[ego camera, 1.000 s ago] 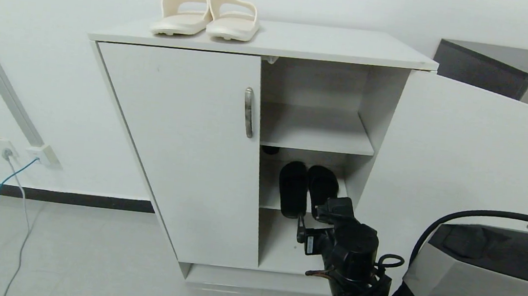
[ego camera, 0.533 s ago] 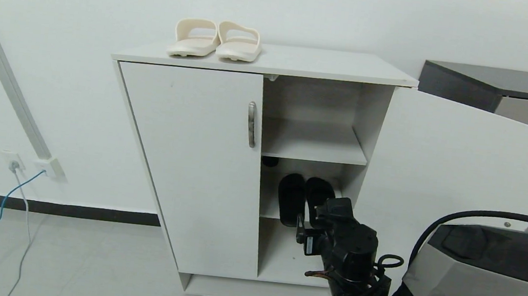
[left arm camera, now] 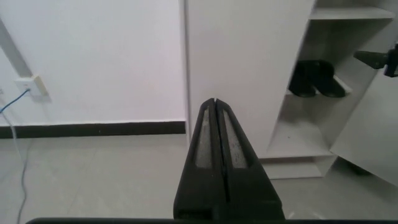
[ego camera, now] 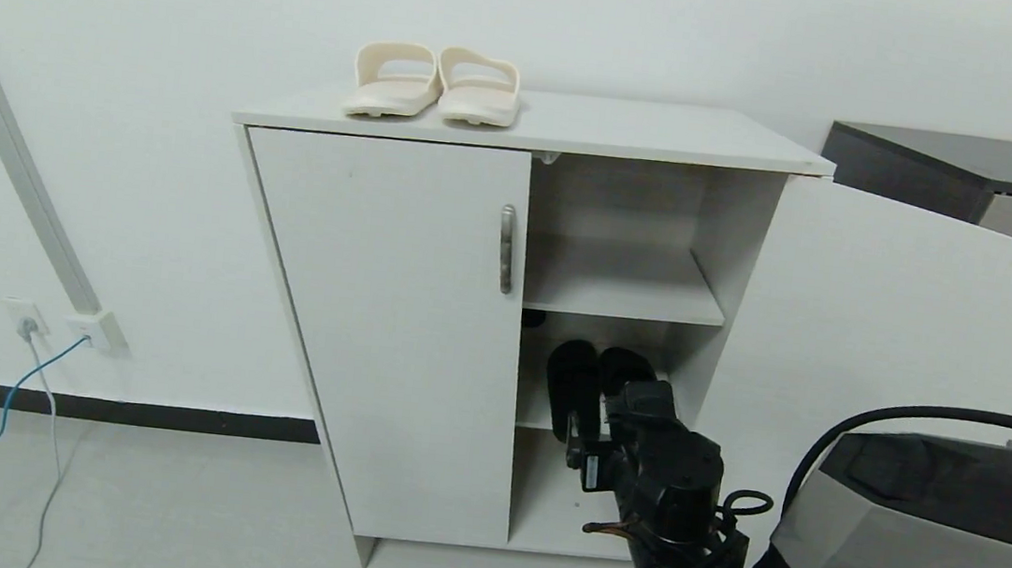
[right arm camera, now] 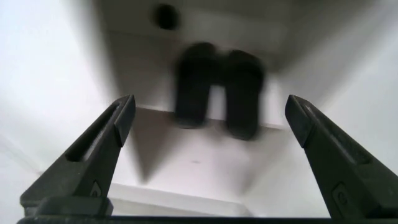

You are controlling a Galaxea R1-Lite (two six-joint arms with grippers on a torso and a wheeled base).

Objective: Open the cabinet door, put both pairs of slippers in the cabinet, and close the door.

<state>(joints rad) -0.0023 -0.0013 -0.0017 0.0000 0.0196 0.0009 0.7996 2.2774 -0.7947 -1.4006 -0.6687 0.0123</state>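
A white cabinet (ego camera: 533, 119) stands against the wall, its left door (ego camera: 388, 328) shut and its right door (ego camera: 899, 306) swung wide open. A beige pair of slippers (ego camera: 438, 84) rests on the cabinet top. A black pair of slippers (ego camera: 592, 380) (right arm camera: 217, 93) (left arm camera: 317, 78) lies side by side on the middle shelf. My right gripper (ego camera: 630, 405) (right arm camera: 210, 112) hangs open just in front of that shelf, holding nothing. My left gripper (left arm camera: 214, 107) is shut and holds nothing, low down and back from the shut left door.
A metal handle (ego camera: 506, 249) runs down the left door's edge. The upper shelf (ego camera: 623, 292) and bottom shelf (ego camera: 557, 515) lie above and below the black pair. Wall sockets with blue and grey cables (ego camera: 32, 324) sit at the lower left. A dark unit (ego camera: 970, 168) stands to the right.
The whole head view has shifted: the cabinet now looks smaller, lower and further right, so the camera has moved. Both pairs of slippers stay where they were.
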